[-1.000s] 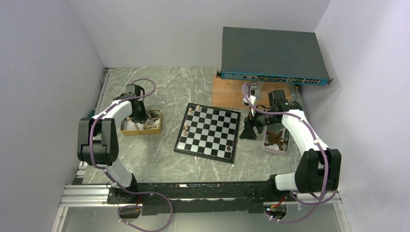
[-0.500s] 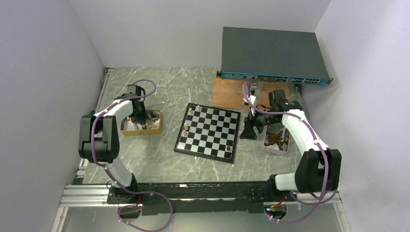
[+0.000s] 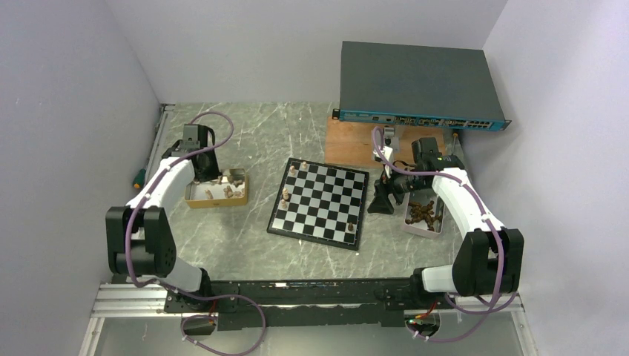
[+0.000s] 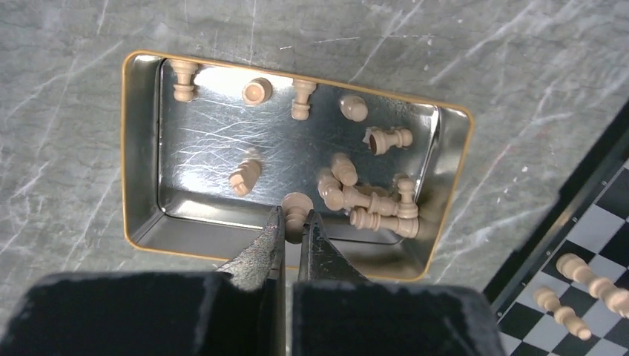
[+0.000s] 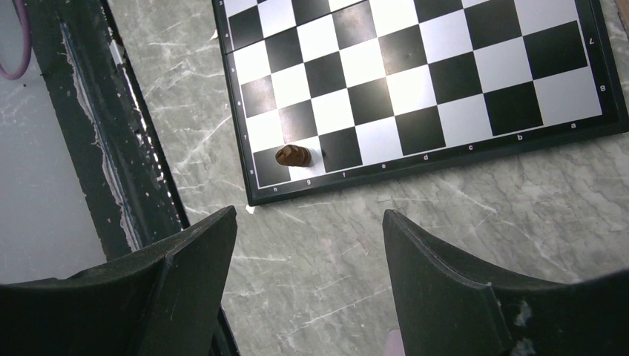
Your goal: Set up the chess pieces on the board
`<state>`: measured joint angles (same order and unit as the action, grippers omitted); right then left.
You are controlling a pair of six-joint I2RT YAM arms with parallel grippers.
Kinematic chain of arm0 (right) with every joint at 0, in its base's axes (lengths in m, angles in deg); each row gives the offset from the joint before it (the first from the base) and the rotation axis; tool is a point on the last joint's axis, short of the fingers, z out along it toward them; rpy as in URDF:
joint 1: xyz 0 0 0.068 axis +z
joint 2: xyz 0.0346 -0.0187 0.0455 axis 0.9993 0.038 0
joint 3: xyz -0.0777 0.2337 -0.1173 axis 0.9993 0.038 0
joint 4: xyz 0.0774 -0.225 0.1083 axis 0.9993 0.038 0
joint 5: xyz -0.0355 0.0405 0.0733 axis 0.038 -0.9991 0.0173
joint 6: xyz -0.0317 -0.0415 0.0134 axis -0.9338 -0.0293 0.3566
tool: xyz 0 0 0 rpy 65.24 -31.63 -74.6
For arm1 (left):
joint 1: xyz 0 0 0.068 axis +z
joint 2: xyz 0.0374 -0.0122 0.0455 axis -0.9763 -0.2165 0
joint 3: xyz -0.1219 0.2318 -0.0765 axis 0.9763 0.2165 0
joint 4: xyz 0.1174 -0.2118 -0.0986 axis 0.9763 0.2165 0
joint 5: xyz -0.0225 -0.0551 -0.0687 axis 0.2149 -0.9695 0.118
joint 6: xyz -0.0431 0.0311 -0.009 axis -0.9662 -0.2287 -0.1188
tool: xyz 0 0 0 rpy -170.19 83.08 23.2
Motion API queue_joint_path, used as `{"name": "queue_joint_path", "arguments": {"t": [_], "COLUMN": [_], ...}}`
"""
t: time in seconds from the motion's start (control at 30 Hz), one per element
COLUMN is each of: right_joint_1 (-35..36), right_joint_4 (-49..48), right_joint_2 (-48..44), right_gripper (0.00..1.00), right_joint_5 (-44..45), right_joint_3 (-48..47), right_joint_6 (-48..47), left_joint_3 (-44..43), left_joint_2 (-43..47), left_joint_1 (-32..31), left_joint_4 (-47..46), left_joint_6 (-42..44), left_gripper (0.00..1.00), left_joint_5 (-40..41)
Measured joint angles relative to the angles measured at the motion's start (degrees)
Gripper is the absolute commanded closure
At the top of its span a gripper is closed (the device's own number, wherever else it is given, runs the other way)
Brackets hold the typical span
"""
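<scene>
Board point(image 3: 320, 202) is nearly bare, only a few tan pieces point(image 3: 285, 195) and one dark piece point(image 5: 293, 156) on it, the rest in the tin point(image 4: 141, 148) under the left gripper point(image 4: 291, 222), which is clamped on a tan chessman point(image 4: 297, 202), and in the tray point(image 3: 426, 234) beside the right gripper point(image 5: 310, 219), wide and empty.

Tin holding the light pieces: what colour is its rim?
Orange-yellow rim on the tin, shiny silver inside; clearest in the left wrist view.

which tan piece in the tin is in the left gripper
The round-headed one at the near edge of the tin, pinched between the tips of the left gripper. The other tan pieces lie loose across the tin floor, none gripped.
</scene>
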<state>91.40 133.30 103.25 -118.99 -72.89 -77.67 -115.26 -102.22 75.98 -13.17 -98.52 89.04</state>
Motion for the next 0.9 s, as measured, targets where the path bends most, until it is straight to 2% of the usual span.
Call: {"name": "queue_joint_path", "arguments": {"t": [0.47,0.7,0.9], "right_joint_1": [0.0,0.0,0.0], "right_joint_4": [0.0,0.0,0.0], "right_joint_2": [0.0,0.0,0.0], "right_gripper": [0.25,0.25,0.25], "right_joint_5": [-0.2,-0.2,-0.3], "right_joint_3": [0.0,0.0,0.0], "right_joint_6": [0.0,0.0,0.0], "left_joint_3": [1.0,0.9,0.6], "left_joint_2": [11.8,12.2,12.0], "left_joint_1": [-2.5,-5.5,-10.7], "left_joint_4": [2.2,1.9,0.0], "left_joint_6": [5.2,5.2,4.7], "left_gripper": [1.0,1.0,1.0], "left_joint_5": [-9.6,-14.4,-17.5]}}
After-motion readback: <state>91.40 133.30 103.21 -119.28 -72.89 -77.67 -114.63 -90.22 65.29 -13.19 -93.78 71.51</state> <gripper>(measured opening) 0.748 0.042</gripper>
